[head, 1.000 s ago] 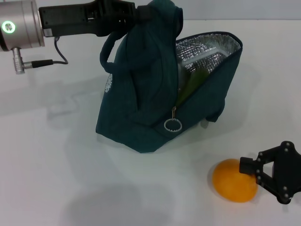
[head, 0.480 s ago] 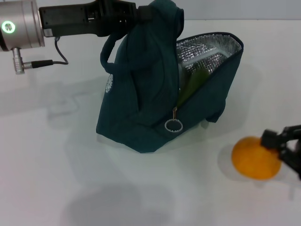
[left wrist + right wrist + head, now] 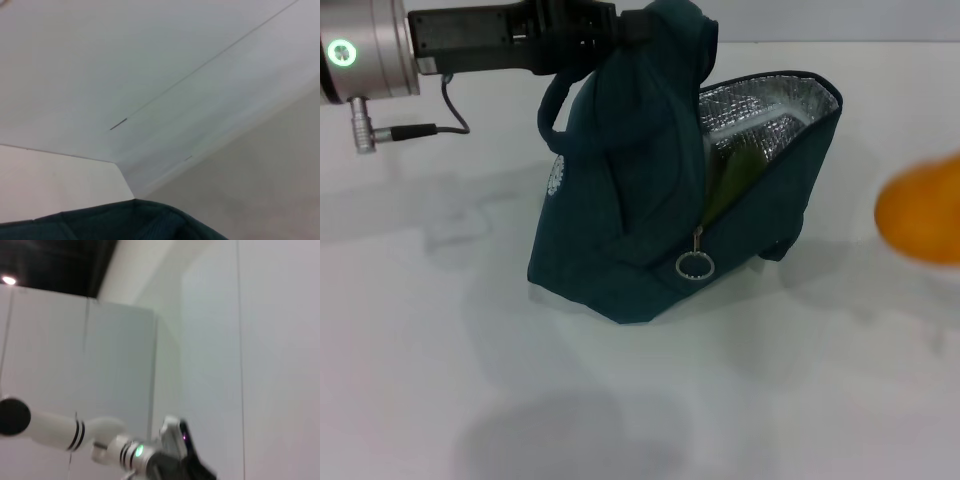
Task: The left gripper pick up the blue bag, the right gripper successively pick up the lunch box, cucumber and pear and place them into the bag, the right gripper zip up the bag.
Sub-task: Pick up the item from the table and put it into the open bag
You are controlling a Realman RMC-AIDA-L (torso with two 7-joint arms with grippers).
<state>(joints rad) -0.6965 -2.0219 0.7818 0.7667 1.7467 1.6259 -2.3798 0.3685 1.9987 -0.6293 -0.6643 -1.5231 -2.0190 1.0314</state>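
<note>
The blue bag [image 3: 630, 200] stands tilted on the white table, its mouth open toward the right and its foil lining showing. My left gripper [image 3: 612, 28] is shut on the bag's top edge and holds it up; teal fabric [image 3: 125, 222] fills the edge of the left wrist view. Inside the mouth I see the dark green cucumber [image 3: 735, 175] leaning beside the clear lunch box [image 3: 745, 128]. The pear [image 3: 922, 208] hangs blurred above the table at the far right edge. The right gripper is outside every view.
The zipper's metal ring pull [image 3: 692, 265] dangles at the bag's lower front. A grey cable [image 3: 420, 128] loops under the left wrist. The right wrist view shows only walls and the left arm [image 3: 145, 455] far off.
The pear has risen off the table and moved right and up, toward the level of the bag's mouth. The right gripper has left the head view. The bag shifted slightly.
</note>
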